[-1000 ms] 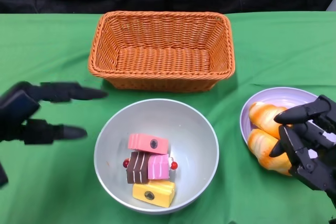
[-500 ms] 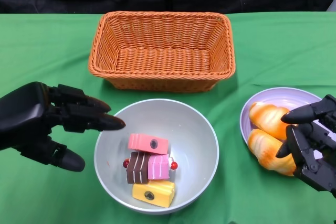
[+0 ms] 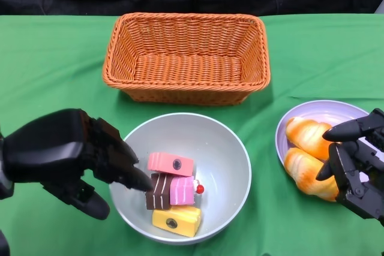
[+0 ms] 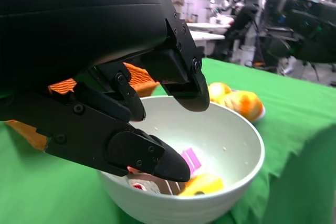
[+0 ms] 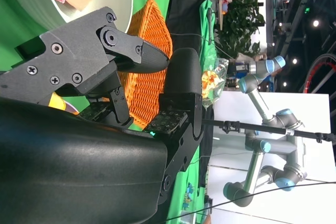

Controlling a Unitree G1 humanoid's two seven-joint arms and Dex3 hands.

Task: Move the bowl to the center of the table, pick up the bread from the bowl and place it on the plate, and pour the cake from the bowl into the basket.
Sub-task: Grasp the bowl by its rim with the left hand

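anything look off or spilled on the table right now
Nothing stands out. The cake pieces sit inside the bowl, both bread rolls lie on the plate, and the basket stands upright and empty. The left robot hand reaches over the bowl's rim; the right robot hand hangs by the plate.

Both robot hands [image 3: 72, 157] [image 3: 357, 166] empty, left fingers apart, right closed

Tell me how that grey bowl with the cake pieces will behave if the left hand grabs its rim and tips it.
The bowl looks rigid and smooth, so it could slip in the left hand. Its rounded underside probably lets it rock easily. The cake pieces lie loose, so they would likely slide out together.
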